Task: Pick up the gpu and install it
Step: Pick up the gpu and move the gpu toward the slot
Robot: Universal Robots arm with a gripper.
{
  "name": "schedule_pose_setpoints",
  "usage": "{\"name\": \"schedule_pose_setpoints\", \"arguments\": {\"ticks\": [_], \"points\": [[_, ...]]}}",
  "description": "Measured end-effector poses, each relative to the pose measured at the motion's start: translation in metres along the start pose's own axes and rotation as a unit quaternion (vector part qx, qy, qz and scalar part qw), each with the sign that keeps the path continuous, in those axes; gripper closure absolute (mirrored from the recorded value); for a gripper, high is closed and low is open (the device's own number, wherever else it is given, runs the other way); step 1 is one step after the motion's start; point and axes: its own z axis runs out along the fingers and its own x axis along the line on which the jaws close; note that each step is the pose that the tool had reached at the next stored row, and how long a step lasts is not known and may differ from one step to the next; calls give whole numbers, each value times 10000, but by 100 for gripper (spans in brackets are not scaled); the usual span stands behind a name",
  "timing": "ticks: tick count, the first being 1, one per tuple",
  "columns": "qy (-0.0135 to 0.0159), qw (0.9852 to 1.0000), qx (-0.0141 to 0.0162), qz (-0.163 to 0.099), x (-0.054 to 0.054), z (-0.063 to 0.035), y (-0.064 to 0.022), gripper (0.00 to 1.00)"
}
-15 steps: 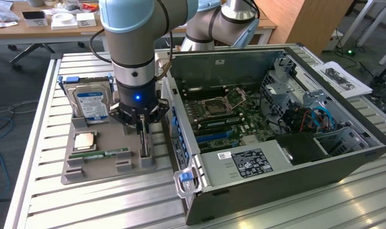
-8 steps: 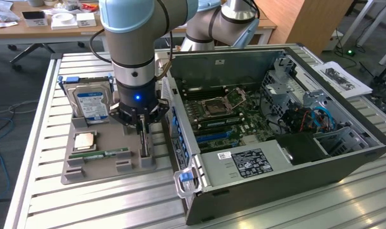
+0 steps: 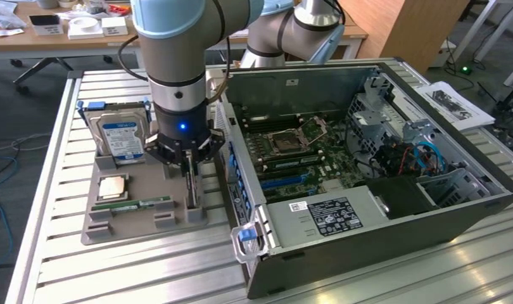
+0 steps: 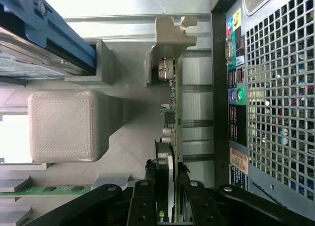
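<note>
We see the black metal gripper (image 4: 167, 171) clenched on the thin dark silvery-edged gpu (image 4: 174, 117), which stands in its grey plastic holder (image 3: 130, 225). Lifting it and seating it in the open black computer case (image 3: 367, 247) remain.

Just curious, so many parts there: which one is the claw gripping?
The gpu, the thin dark card standing on edge nearest the computer case; the claw clamps it, not the hard drive or memory stick.

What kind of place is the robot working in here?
Probably a robotics lab or workshop for PC assembly: an open black computer tower sits on a slatted aluminium table, a grey plastic parts holder carries a silver hard drive, and cluttered wooden desks stand behind.
</note>
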Motion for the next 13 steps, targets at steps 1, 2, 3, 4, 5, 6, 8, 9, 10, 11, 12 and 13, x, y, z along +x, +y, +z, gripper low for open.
{"name": "schedule_pose_setpoints", "arguments": {"ticks": [1, 2, 3, 4, 5, 6, 8, 9, 10, 11, 12, 13], "points": [[0, 10000, 0, 0, 0, -17, 1, 73], [0, 10000, 0, 0, -1, -36, 1, 73], [-1, 10000, 0, 0, -1, -58, 2, 73], [-1, 10000, 0, 0, -1, -82, 3, 73], [-1, 10000, 0, 0, -2, -109, 4, 73], [-1, 10000, 0, 0, -2, -134, 5, 73], [0, 10000, 0, 0, -3, -189, 7, 73], [0, 10000, 0, 0, -4, -218, 8, 73], [0, 10000, 0, 0, -4, -248, 10, 73], [-1, 10000, 0, 0, -5, -283, 11, 73], [-1, 10000, 0, 0, -5, -317, 12, 73], [-1, 10000, 0, 0, -6, -352, 14, 73]]}}
